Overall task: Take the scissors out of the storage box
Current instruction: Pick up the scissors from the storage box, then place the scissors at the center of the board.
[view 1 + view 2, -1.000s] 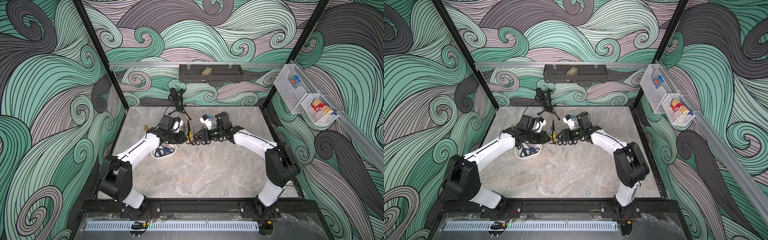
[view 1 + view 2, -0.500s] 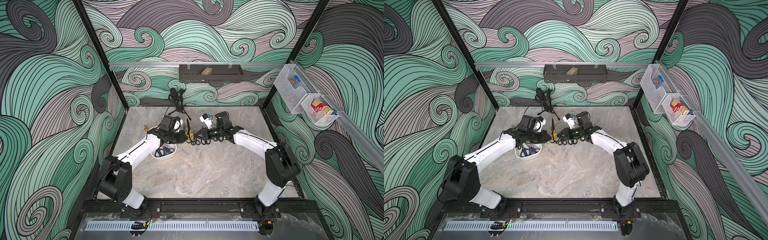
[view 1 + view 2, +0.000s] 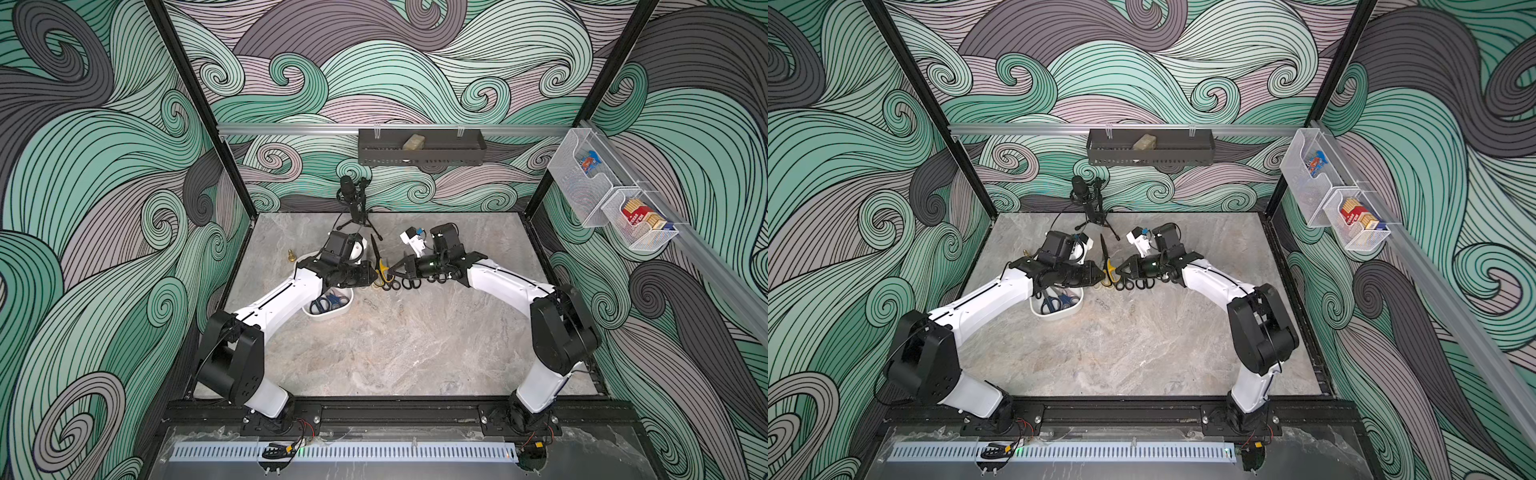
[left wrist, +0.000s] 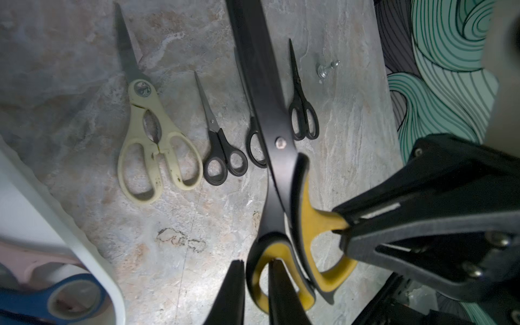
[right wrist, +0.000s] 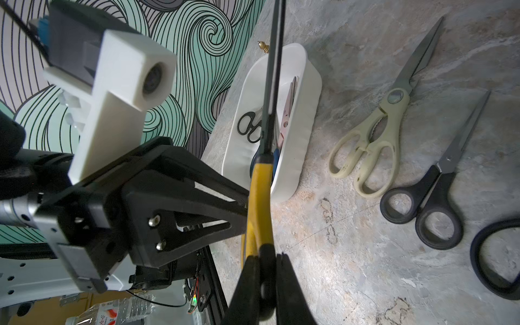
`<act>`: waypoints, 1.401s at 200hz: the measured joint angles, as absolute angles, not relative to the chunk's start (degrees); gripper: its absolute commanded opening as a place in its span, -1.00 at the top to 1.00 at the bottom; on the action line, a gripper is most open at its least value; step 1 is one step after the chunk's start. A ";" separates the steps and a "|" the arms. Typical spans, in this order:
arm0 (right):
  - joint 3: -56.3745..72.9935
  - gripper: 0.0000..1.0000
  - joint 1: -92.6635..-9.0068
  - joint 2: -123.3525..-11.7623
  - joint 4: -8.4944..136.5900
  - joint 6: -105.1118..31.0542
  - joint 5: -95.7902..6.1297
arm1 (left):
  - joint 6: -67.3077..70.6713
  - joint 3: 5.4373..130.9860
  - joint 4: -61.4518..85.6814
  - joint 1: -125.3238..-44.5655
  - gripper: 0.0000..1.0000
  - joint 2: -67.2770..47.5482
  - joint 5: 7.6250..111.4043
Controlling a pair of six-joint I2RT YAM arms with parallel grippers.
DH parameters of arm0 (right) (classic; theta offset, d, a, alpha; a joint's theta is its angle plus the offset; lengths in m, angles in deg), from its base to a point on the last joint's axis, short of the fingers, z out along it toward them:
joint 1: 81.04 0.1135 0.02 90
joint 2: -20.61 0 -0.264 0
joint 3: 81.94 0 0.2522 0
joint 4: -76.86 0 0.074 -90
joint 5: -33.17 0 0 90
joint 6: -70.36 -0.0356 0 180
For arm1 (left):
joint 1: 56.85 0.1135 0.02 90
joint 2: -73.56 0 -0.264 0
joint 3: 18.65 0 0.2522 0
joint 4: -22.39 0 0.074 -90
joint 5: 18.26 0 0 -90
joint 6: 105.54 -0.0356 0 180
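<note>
The yellow-black scissors [image 3: 380,266] [image 3: 1108,266] hang above the table, blades pointing to the back wall. My right gripper [image 5: 266,257] [image 4: 342,225] is shut on one handle loop [image 5: 260,197]. My left gripper [image 4: 254,263] [image 5: 247,212] straddles the other loop's rim [image 4: 264,253], its jaws slightly apart, a thin gap showing beside one finger. The white storage box [image 3: 332,316] [image 3: 1054,316] [image 5: 306,112] lies under my left arm. It holds blue-handled scissors [image 3: 1050,301] [image 4: 42,298], a pink pair [image 5: 288,109] and a small black pair [image 5: 249,126].
Cream scissors [image 4: 154,157] [image 5: 371,152] and three black pairs [image 4: 222,157] [image 4: 302,112] [image 4: 254,146] lie in a row on the table beside the box. A microphone on a tripod [image 3: 353,199] stands at the back. A brass knob [image 5: 263,45] and a screw [image 4: 323,69] lie loose.
My right gripper has closed onto the yellow handle. My left gripper's jaws have loosened on the other loop. Neither arm has shifted much.
</note>
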State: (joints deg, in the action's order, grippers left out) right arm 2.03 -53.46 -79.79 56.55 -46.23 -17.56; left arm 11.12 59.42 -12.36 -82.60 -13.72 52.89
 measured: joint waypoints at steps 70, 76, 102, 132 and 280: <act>-0.22 0.89 -54.34 -79.60 56.62 -46.26 -17.65 | 11.64 59.49 -11.90 -82.06 0.15 -13.76 53.48; -1.13 0.89 -54.78 -79.36 56.70 -46.26 -17.56 | 11.66 59.49 -11.90 -81.86 0.15 -13.74 53.48; -7.15 0.88 -59.10 -76.36 56.88 -46.23 -17.34 | 11.68 59.49 -11.73 -79.70 0.15 -13.59 53.46; -15.28 0.88 -67.23 -70.31 56.40 -46.45 -17.19 | 11.75 59.49 -10.77 -76.16 0.15 -13.57 53.22; -29.09 0.86 -82.03 -61.80 38.37 -38.54 -27.53 | 11.86 59.49 -9.32 -72.97 0.17 -13.57 51.76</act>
